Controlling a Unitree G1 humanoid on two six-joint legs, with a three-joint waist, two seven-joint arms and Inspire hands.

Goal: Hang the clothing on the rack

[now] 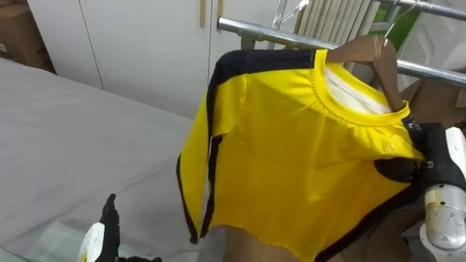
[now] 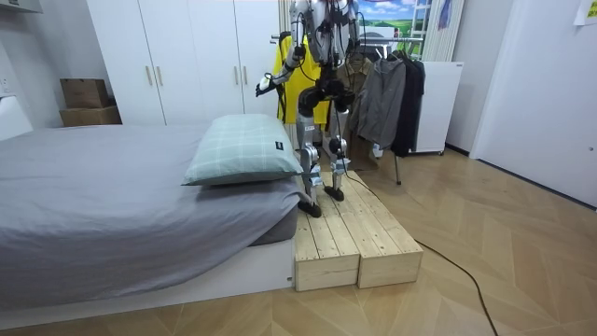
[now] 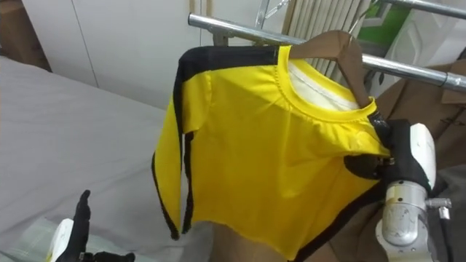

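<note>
A yellow shirt (image 1: 291,153) with black trim hangs on a wooden hanger (image 1: 378,60) just in front of the metal rail (image 1: 280,34). Whether the hanger's hook rests on a rail I cannot tell. My right hand (image 1: 408,169) is at the shirt's right shoulder, its dark fingers curled round the cloth and the hanger end under it. My left hand (image 1: 105,229) hovers low at the left over the bed, fingers straight, holding nothing. In the room view I stand on a wooden platform (image 2: 350,238) facing the rack, with the yellow shirt (image 2: 287,79) in front of me.
A grey bed (image 1: 73,145) lies to the left, with a checked pillow (image 2: 244,149) on it. White wardrobe doors (image 1: 138,44) stand behind. Dark clothes (image 2: 392,93) hang further along the rack. A brown garment (image 1: 437,94) hangs behind the shirt at the right.
</note>
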